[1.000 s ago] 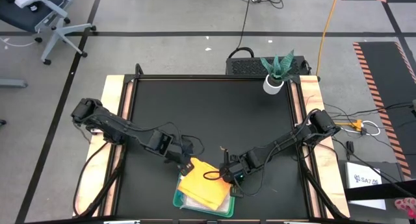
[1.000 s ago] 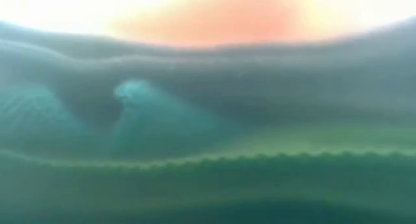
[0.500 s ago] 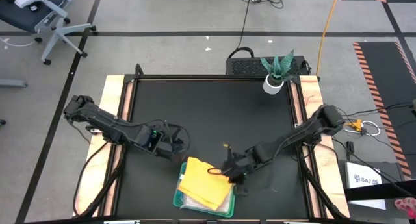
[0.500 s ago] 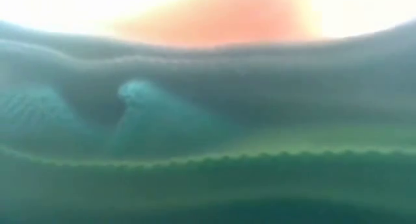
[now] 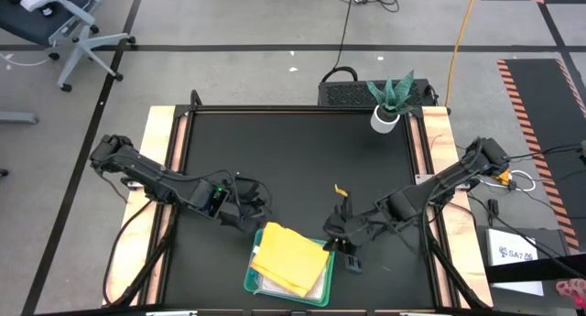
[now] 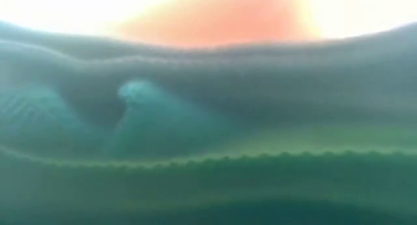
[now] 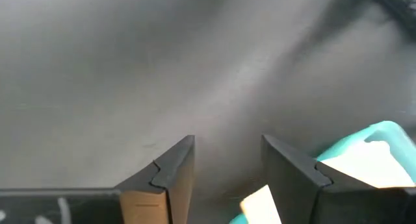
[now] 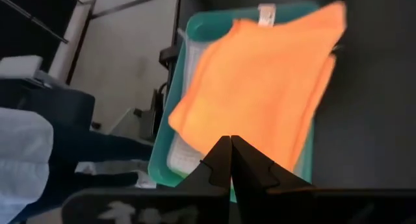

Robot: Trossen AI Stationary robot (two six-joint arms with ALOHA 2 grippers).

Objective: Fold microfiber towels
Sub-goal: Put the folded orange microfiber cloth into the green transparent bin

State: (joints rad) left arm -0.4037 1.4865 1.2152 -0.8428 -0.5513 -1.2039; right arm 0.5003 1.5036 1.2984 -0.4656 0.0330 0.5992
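My left gripper [image 5: 261, 209] hangs well above the black table [image 5: 293, 160], just beside the far left corner of the teal tray [image 5: 249, 281]. In my left wrist view its two dark fingers [image 7: 170, 178] stand apart with only bare tabletop between them; they hold nothing. A corner of the tray [image 7: 383, 132] shows past one finger.

The tray sits at the near edge of the table, between my two grippers. On top of it lies the yellow-orange towel [image 5: 288, 258], folded into a rough square and turned a little askew, so that one corner sticks out over the tray's far rim. Under it a pale towel [image 5: 275, 286] peeks out along the near side. In my right wrist view the orange towel [image 8: 260, 87] covers most of the tray [image 8: 195, 36], with a small white tag at its edge.

My right gripper [image 5: 339, 235] is just beside the tray's right side, above the table and clear of the towel. Its fingers [image 8: 221, 160] are pressed tightly together with nothing between them.

The low view shows a green and blue-green blur [image 6: 163, 120] right up against the lens, with white and orange above it. A small potted plant [image 5: 389, 101] stands at the far right corner of the table.
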